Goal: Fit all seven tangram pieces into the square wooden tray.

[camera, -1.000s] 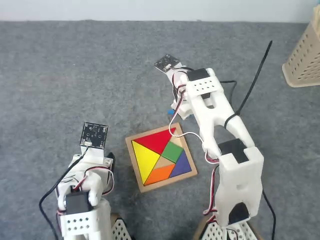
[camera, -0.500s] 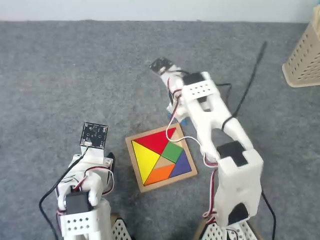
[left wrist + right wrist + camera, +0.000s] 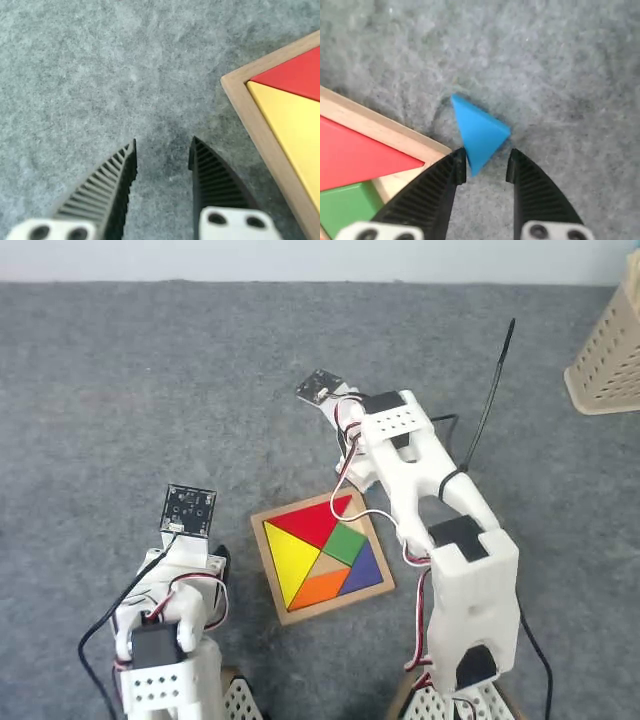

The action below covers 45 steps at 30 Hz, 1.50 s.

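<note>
Right gripper (image 3: 485, 161): jaws partly open, one corner of blue triangle (image 3: 481, 129) straddled by the tips, no firm clamp seen. Triangle is laid flat on carpet (image 3: 560, 60), just outside a tray (image 3: 380, 129) corner, by red piece (image 3: 360, 150). Left gripper (image 3: 162, 149): jaws partly open, nothing held, positioned over carpet beside another tray corner

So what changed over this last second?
The right arm swung its wrist leftward in the high view; its gripper, open, straddles a tip of the blue triangle. The left arm, tray and fitted pieces stayed put.
</note>
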Tool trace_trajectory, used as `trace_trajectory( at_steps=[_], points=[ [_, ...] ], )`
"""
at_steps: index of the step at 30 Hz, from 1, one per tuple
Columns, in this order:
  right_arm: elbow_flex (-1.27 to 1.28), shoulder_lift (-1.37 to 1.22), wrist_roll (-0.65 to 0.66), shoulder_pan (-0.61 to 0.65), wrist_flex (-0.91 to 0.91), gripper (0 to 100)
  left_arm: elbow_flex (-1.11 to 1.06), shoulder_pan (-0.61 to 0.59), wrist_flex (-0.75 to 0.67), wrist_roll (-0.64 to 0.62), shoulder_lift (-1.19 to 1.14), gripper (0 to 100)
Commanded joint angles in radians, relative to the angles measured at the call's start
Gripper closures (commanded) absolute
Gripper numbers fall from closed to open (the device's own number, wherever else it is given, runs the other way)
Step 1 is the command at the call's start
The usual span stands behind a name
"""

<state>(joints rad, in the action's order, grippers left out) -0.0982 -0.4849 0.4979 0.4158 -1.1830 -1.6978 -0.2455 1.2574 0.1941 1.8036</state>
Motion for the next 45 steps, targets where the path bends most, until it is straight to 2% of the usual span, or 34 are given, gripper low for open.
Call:
trace_trajectory(
  at_steps=[1, 8, 12, 23, 27, 37, 45],
  points=[
    [-0.038, 0.113, 0.003, -0.018, 0.019, 87.2, 0.012, 0.000, 0.005, 0.005, 0.006, 83],
    [-0.002, 0.064, -0.048, -0.022, 0.143, 87.2, 0.012, 0.000, 0.005, 0.005, 0.006, 83],
    [0.008, 0.016, -0.008, -0.012, 0.150, 87.2, 0.012, 0.000, 0.005, 0.005, 0.006, 83],
    [0.012, 0.004, 0.127, 0.064, -0.012, 87.2, 0.012, 0.000, 0.005, 0.005, 0.006, 83],
    [0.012, 0.002, 0.130, 0.064, -0.027, 87.2, 0.012, 0.000, 0.005, 0.005, 0.006, 83],
    [0.034, 0.005, 0.049, -0.159, -0.025, 87.2, 0.012, 0.000, 0.005, 0.005, 0.006, 83],
    [0.071, 0.012, -0.008, -0.283, -0.018, 87.2, 0.012, 0.000, 0.005, 0.005, 0.006, 83]
  ],
)
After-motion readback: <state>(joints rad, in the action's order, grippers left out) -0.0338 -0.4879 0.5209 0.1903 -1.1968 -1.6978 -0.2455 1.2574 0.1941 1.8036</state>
